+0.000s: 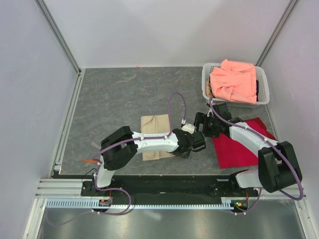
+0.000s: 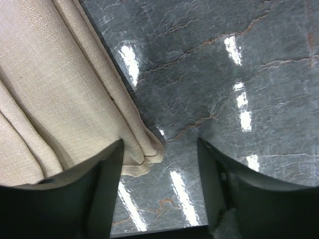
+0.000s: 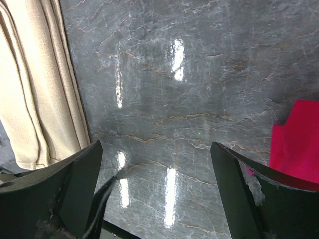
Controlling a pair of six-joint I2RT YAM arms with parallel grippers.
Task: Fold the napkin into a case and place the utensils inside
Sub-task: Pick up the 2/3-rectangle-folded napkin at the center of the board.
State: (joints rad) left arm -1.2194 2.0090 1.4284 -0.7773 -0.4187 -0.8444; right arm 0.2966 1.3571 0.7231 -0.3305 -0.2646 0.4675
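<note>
At the near edge of the worktop [image 1: 124, 94], close to the near left corner and beside the left arm's base, lies an orange utensil [image 1: 89, 161] (only a thin streak from above, so its shape is hard to read). Further in, a little near of the middle, the napkin [image 1: 156, 137] lies flat, folded into a narrow oblong that runs from near to far. The left wrist view shows its stacked layers ending in a rounded corner. The left gripper [image 2: 159, 143] is just off the napkin's right side with its jaws spread and the napkin's folded corner reaching in between them. The folded corner lies right by the left-hand finger [image 2: 102, 189], and whether they touch cannot be told. To the right, toward the near right corner, a red cloth [image 1: 239, 147] is spread flat, with the right arm passing over it. The right gripper [image 3: 155, 145] is a little farther in than the left one, between the napkin and the red cloth, with its jaws wide apart and empty. Its camera sees the napkin's edge on one side and a corner of the red cloth on the other. In the far right corner stands a white basket [image 1: 205, 82] with a salmon cloth [image 1: 234, 79] heaped in it.
</note>
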